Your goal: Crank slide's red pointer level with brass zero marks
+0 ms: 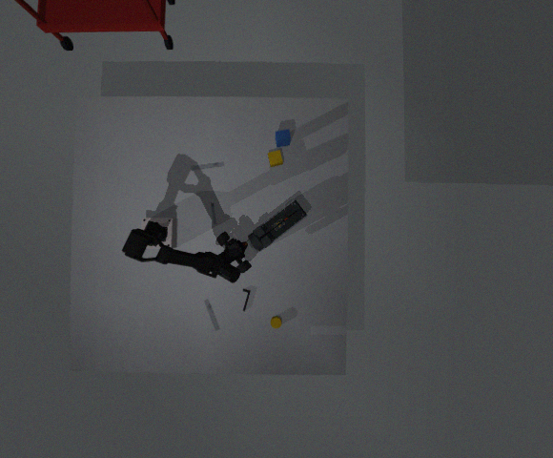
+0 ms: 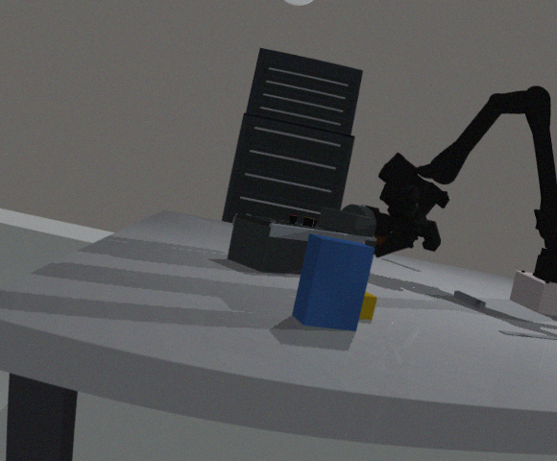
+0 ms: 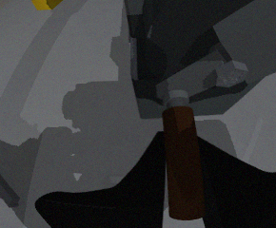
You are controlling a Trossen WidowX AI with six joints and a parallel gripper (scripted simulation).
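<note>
The dark machine (image 1: 273, 230) (image 2: 256, 245) sits on the table. My gripper (image 1: 244, 244) (image 2: 378, 242) (image 3: 171, 136) is at its crank end, shut on the reddish-brown crank handle (image 3: 180, 128). The handle lies lengthwise between the black fingers, and its grey metal pin joins the crank arm (image 3: 230, 73) in the wrist view. The small red pointer (image 1: 285, 218) (image 2: 293, 218) shows on the machine's top. The brass marks (image 1: 278, 225) (image 2: 309, 221) show beside it, nearer the crank; the pointer appears off their line. Fine detail is too small to tell, and the wrist view does not show the pointer.
A blue block (image 1: 282, 137) (image 2: 335, 285) and a yellow cube (image 1: 275, 157) (image 2: 368, 307) (image 3: 47, 4) stand to one side of the machine. A yellow cylinder (image 1: 276, 322) and a black angled piece (image 1: 246, 301) are on the other side. Tall dark slatted panels (image 2: 294, 163) rise behind.
</note>
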